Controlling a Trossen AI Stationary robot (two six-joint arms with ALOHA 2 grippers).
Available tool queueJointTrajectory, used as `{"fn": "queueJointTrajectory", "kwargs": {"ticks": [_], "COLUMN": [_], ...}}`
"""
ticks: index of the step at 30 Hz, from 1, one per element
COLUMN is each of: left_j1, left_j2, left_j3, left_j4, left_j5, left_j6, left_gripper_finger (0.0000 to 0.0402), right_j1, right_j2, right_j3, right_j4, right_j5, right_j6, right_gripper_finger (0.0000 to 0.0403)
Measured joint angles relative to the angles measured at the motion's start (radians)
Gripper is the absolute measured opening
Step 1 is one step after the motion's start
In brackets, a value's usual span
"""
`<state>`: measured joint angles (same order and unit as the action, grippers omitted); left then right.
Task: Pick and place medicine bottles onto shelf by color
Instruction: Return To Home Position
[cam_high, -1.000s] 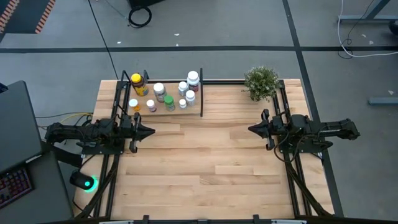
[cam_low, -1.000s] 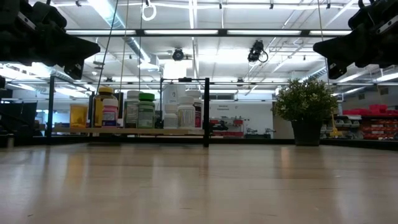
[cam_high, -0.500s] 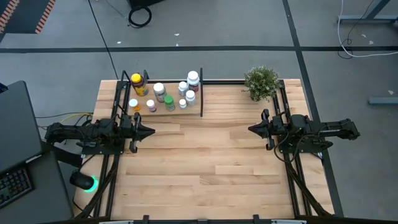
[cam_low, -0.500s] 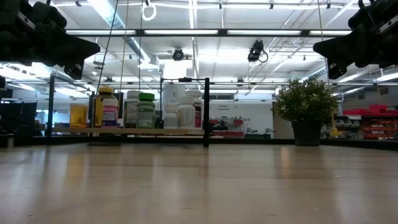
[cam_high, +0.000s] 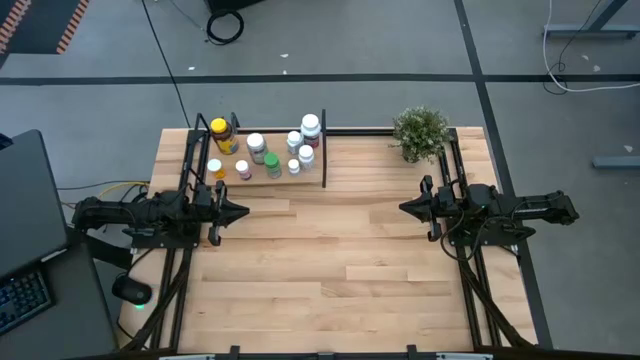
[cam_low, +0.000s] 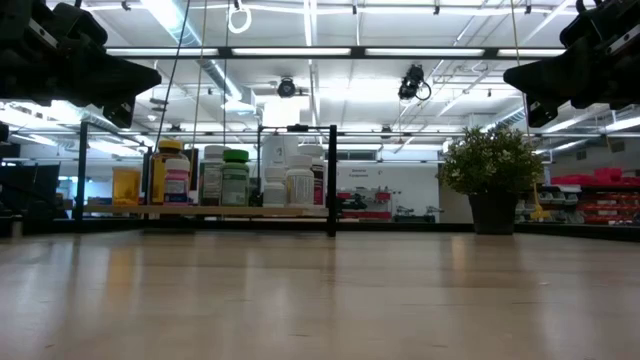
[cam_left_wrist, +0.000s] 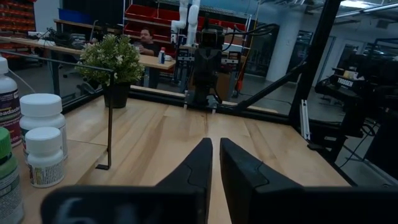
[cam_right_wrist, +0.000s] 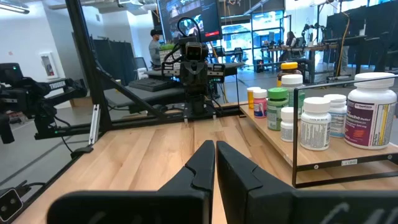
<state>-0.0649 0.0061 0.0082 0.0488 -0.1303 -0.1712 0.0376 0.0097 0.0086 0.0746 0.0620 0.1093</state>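
Several medicine bottles (cam_high: 268, 152) stand upright on the shelf (cam_high: 310, 172), a pale board framed by black rods at the table's far left. Among them are an amber yellow-capped bottle (cam_high: 222, 135), a green bottle (cam_high: 272, 165) and white bottles (cam_right_wrist: 369, 109). My left gripper (cam_high: 244, 211) hangs shut above the table's left side, pointing level toward the right. My right gripper (cam_high: 403, 208) hangs shut above the right side, pointing level toward the left. Both are well clear of the bottles and hold nothing.
A small green potted plant (cam_high: 420, 132) stands at the table's far right corner. Black frame rails (cam_high: 183, 270) run along the table's left and right sides. The wide plank surface (cam_high: 330, 260) lies between the two grippers. People show in the room beyond the table.
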Motion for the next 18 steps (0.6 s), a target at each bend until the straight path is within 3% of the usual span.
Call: {"fn": "queueJointTrajectory", "kwargs": {"ticks": [18], "left_j1": [0.0], "left_j2": [0.0], "left_j3": [0.0], "left_j4": [0.0], "left_j5": [0.0], "left_j6": [0.001], "left_gripper_finger": [0.004], "right_j1": [0.0], "right_j2": [0.0], "right_j3": [0.0], "right_j4": [0.0], "right_j5": [0.0], "right_j6": [0.0], "right_gripper_finger": [0.0024]}}
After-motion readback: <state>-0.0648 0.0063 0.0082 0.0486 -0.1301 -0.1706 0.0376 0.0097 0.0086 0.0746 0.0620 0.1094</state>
